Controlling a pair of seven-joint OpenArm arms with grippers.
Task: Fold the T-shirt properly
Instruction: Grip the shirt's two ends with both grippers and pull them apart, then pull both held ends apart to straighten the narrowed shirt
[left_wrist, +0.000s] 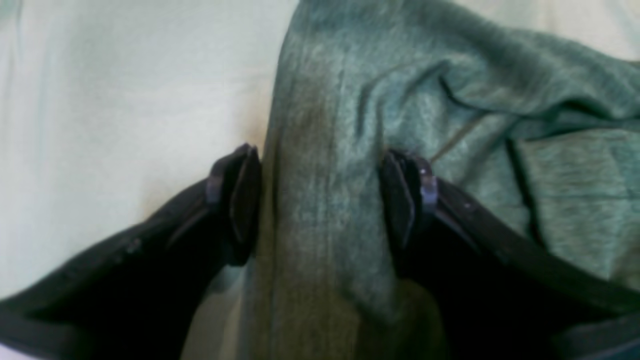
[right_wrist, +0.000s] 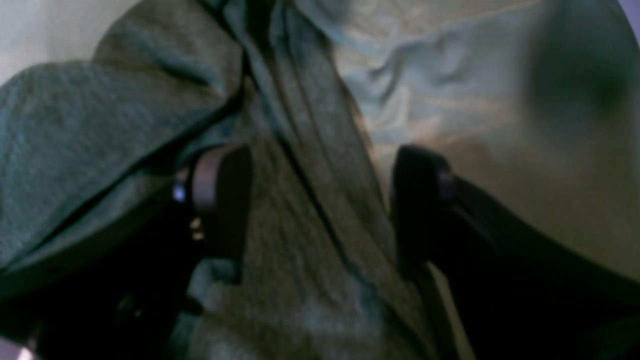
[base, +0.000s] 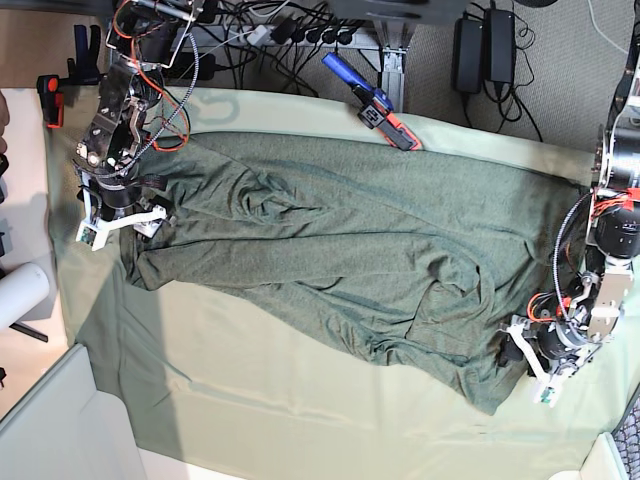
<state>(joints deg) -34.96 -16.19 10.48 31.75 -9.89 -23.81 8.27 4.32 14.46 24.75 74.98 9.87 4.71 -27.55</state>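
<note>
Both pincers spread, straddling T-shirt edges, nothing pinched yet.

T-shirt (base: 340, 270) lies crumpled across the green-covered counter (base: 250, 400), long axis running from far left to near right in the base view; can't tell which end is the collar. Left pincer (left_wrist: 320, 200) has an edge ridge between its jaws at the near-right corner, right pincer (right_wrist: 320, 200) the same at the far-left end. To do it well: seat deep on the cloth, close both together, then pull apart to flatten wrinkles before folding.

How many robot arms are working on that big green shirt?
2: the right tool at the T-shirt's far-left edge in the base view, the left tool at its lower-right corner.
</note>
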